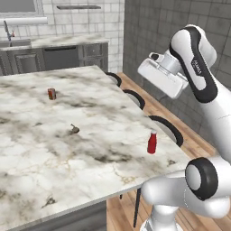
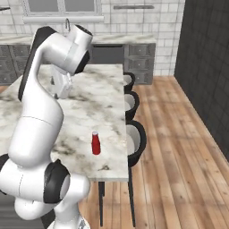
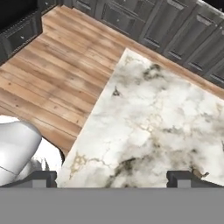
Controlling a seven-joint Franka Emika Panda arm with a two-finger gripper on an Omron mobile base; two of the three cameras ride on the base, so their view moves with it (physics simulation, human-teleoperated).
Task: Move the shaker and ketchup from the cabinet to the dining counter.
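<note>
Nearest the base, the ketchup (image 1: 152, 142) stands upright on the dining counter (image 1: 54, 149), close to its near right edge, just beside the stools (image 1: 168, 127) tucked along that side. The bottle's long axis is vertical, cap up, and nothing grips it. Farther in, a small brown object (image 1: 74, 130) lies on the marble, and beyond it, toward the far left, a small red-and-white item (image 1: 52, 93) stands alone; whether either is the shaker is too small to tell. The gripper (image 3: 113, 177) hangs high above the counter with its fingers spread wide and empty, looking down on bare marble. The ketchup lies below the hand and nearer the base. Judging by this, the ketchup looks delivered, and any further fetching would lead away from this counter.
</note>
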